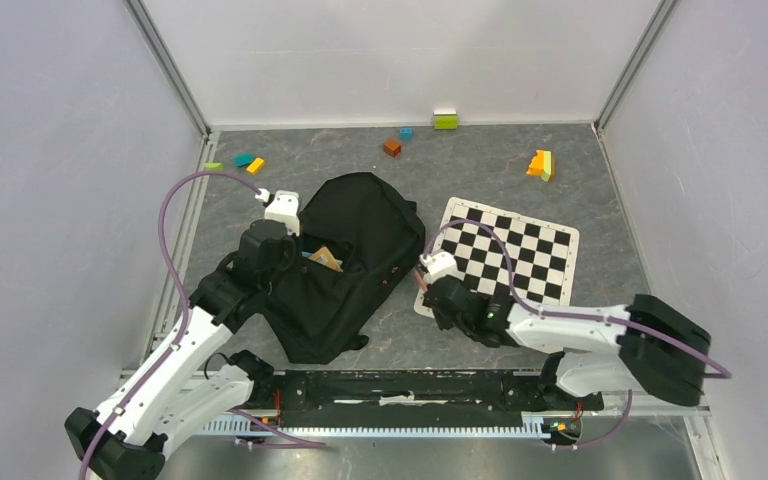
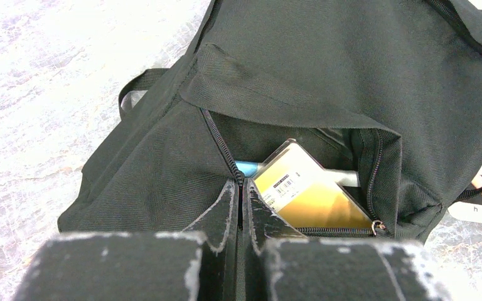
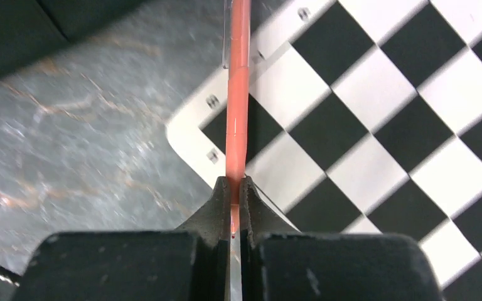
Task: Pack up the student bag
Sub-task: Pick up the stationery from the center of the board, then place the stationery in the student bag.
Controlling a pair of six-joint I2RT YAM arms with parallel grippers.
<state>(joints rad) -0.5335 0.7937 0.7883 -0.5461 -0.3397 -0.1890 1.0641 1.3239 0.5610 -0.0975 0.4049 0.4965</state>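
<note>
One black backpack (image 1: 360, 230) lies mid-surface (image 1: 480, 170), left of one checkered board (image 1: 520, 250), with eight small blocks (image 1: 392, 147) beyond; left claw (image 2: 241, 189) clenched on its zip edge, right claw (image 3: 236, 185) clenched on one thin red stick (image 3: 237, 113) above the board's corner.

The left arm (image 1: 175, 365) and the right arm (image 1: 572, 325) have white link shells with black joints and black base housings. A thin purple cable (image 1: 165, 225) runs in a loop along each arm. A small white housing (image 1: 282, 210) sits on each wrist. The fingers (image 2: 223, 216) of the left gripper (image 2: 241, 185) are matte black, with edges scuffed to grey-white.
</note>
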